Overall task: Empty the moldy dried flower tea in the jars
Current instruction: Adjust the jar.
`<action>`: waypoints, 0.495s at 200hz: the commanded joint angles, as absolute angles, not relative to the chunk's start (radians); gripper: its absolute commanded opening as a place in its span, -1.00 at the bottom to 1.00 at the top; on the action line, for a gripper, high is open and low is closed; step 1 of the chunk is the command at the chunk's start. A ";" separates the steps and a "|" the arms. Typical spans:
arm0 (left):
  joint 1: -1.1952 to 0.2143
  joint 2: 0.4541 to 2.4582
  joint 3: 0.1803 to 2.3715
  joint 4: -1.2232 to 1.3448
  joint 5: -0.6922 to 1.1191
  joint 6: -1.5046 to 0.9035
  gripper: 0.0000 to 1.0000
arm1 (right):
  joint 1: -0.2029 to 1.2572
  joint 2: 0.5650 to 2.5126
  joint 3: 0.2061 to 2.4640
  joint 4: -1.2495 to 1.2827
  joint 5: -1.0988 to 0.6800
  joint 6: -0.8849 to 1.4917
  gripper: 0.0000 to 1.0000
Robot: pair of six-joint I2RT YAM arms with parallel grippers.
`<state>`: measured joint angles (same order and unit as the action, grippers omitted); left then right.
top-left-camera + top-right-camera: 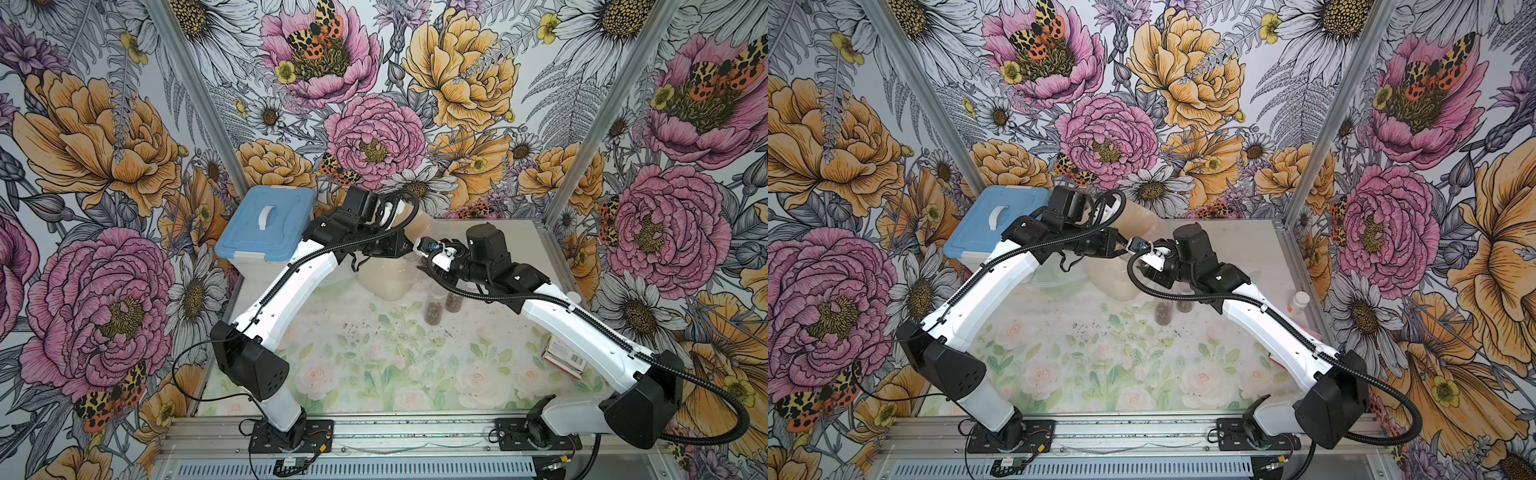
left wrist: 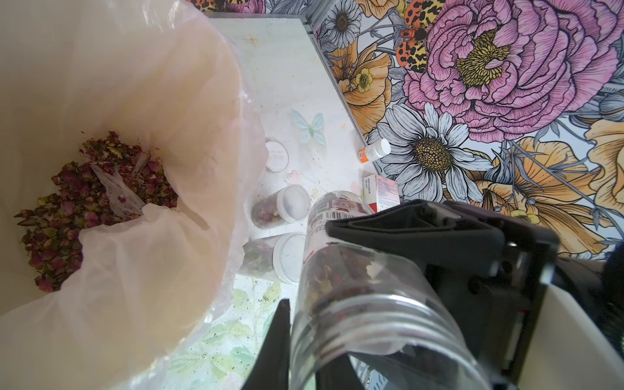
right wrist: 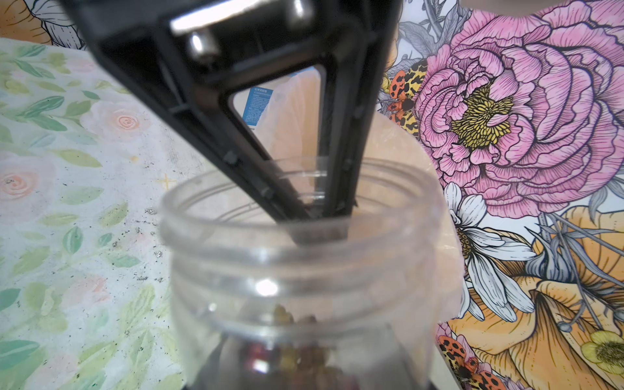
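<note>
The taller jar (image 2: 341, 270) with the red-and-white label hangs lidless beside the bag-lined bin (image 1: 386, 282), with dried flower tea (image 2: 337, 266) still inside. My right gripper (image 3: 304, 378) is shut round its body, one finger (image 2: 405, 233) lying across the label. My left gripper (image 2: 300, 314) is shut on the jar's threaded rim, its fingers (image 3: 314, 209) pinching the wall. A heap of reddish buds (image 2: 84, 209) lies in the bin. Two short lidded jars (image 1: 434, 311) (image 1: 453, 301) with tea stand on the table next to the bin. A loose lid (image 2: 276, 156) lies behind them.
A blue-lidded box (image 1: 266, 224) stands at the back left. A white-capped bottle with an orange label (image 1: 1298, 301) and a red-and-white carton (image 1: 565, 357) sit by the right wall. Dark specks litter the floral tabletop (image 1: 374, 365).
</note>
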<state>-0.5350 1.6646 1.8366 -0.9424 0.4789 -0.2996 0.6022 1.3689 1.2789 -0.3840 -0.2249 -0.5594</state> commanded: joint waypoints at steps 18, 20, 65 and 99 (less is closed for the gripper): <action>-0.546 1.670 1.884 -0.937 0.482 -0.308 -1.00 | 0.620 1.346 1.273 -0.310 -0.186 -0.546 0.01; -0.545 1.670 1.886 -0.936 0.481 -0.307 -1.00 | 0.620 1.345 1.273 -0.310 -0.183 -0.546 0.03; -0.534 1.664 1.899 -0.935 0.473 -0.300 -1.00 | 0.610 1.314 1.253 -0.309 -0.175 -0.548 0.43; -0.525 1.663 1.904 -0.935 0.466 -0.298 -1.00 | 0.595 1.284 1.234 -0.310 -0.196 -0.539 0.56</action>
